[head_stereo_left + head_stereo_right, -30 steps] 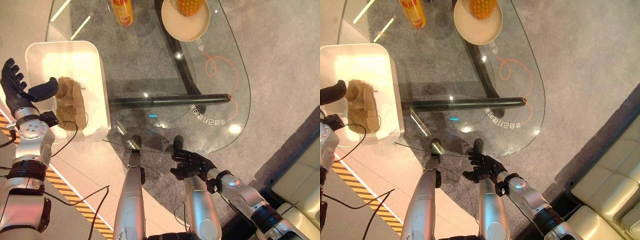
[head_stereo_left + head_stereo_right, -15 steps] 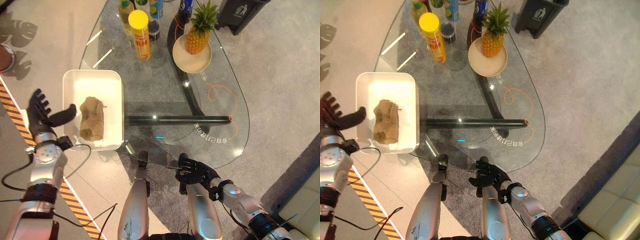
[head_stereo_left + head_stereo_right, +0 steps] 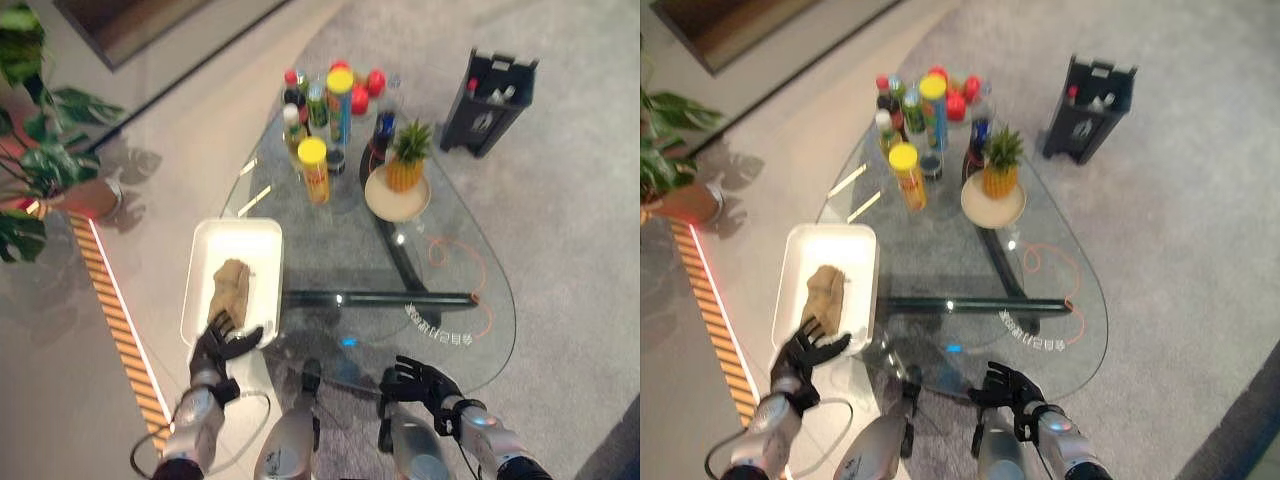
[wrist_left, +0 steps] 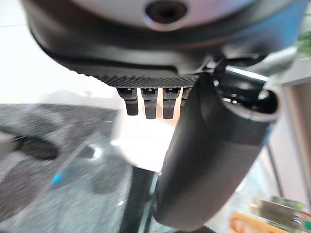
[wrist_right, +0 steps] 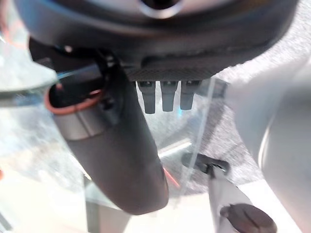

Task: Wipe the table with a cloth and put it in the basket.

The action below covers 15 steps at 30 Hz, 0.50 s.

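Note:
A crumpled tan cloth (image 3: 228,290) lies inside the white rectangular basket (image 3: 262,236) on the left end of the glass table (image 3: 440,240). My left hand (image 3: 220,343) hovers at the basket's near edge, fingers closed, holding nothing; the same left hand (image 3: 808,352) sits just short of the cloth (image 3: 823,292). My right hand (image 3: 424,380) is low by the table's near rim, fingers relaxed and open, empty. In the wrist views the left thumb (image 4: 214,160) and the right thumb (image 5: 116,155) stand straight with nothing gripped.
Several bottles and cans (image 3: 318,110) stand at the table's far end beside a pineapple on a plate (image 3: 400,185). A dark trash bin sits on the carpet beyond. A potted plant (image 3: 45,170) stands on the left, by a striped floor line (image 3: 115,330).
The whole picture has pulled back and risen, so the camera moved and more of the room shows. The cloth stays in the basket; both hands keep their pose.

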### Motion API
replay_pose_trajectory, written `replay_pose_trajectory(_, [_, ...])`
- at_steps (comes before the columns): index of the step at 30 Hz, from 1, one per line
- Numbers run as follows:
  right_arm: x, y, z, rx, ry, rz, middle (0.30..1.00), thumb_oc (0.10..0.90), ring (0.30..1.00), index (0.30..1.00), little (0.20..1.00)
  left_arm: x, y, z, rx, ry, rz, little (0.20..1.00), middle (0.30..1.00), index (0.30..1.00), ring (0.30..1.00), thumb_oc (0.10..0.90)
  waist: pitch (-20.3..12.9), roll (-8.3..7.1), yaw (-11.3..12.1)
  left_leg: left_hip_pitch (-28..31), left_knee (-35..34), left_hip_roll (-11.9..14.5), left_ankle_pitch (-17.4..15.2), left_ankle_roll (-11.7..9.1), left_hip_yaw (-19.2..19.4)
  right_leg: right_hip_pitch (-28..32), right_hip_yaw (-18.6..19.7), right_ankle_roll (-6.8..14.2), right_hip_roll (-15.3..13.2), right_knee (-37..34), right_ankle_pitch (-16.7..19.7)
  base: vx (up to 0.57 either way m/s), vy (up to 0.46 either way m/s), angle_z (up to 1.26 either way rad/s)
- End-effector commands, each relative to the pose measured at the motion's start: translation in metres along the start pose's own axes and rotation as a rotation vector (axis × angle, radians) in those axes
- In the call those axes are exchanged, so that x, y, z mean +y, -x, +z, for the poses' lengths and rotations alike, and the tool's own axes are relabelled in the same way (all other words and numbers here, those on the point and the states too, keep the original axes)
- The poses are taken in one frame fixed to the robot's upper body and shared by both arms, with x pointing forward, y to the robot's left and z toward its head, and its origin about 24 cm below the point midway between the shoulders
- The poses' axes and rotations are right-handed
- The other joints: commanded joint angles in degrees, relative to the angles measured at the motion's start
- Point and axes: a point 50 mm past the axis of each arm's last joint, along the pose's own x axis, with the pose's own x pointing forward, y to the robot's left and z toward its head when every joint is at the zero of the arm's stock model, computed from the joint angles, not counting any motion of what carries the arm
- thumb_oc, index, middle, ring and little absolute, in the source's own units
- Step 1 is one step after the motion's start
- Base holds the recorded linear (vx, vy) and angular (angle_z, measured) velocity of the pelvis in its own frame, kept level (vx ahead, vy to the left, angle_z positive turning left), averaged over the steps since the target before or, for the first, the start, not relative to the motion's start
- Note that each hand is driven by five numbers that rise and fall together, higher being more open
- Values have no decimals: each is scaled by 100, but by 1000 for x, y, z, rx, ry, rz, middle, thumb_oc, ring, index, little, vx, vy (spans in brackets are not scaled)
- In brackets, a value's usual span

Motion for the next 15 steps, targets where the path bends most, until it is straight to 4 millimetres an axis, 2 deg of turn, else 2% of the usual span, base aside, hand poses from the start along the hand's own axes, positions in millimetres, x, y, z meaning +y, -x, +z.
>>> replay_pose_trajectory(1, [1, 6, -31, 62, 6, -25, 900, 800, 900, 900, 900, 18, 3, -13, 62, 1, 16, 900, 900, 900, 900, 800, -531, -313, 120, -105, 366, -111, -151, 134, 273, -120, -34, 26, -223, 338, 195, 139, -64, 1])
replay_pose_trajectory(2, [1, 6, -39, 90, -3, -45, 900, 800, 900, 900, 900, 20, 6, -32, 143, 4, 30, 900, 900, 900, 900, 800, -671, -322, 119, -21, 339, -86, -166, 129, 287, -41, -38, 33, -229, 300, 196, 129, -55, -1])
replay_pose_trajectory(6, [1, 6, -56, 141, 10, -109, 900, 800, 900, 900, 900, 28, 17, -68, 312, 20, 90, 900, 900, 900, 900, 800, -927, -320, 89, 212, 186, -7, -180, 99, 318, 150, -44, 57, -238, 204, 180, 107, -48, -4])
replay_pose_trajectory(9, [0, 9, -70, 194, 1, -160, 900, 800, 900, 900, 900, 34, 25, -86, 400, 11, 117, 900, 900, 900, 900, 800, -1047, -324, 52, 348, 56, 44, -179, 88, 342, 256, -39, 75, -234, 159, 153, 54, -32, -3])
replay_pose_trajectory(15, [-5, 18, -98, 325, -56, -245, 900, 800, 900, 900, 900, 31, 31, -99, 456, -22, 97, 900, 900, 900, 900, 800, -1179, -309, -26, 578, -41, 130, -233, 84, 422, 426, 19, 90, -221, 112, 103, 61, -15, -6])
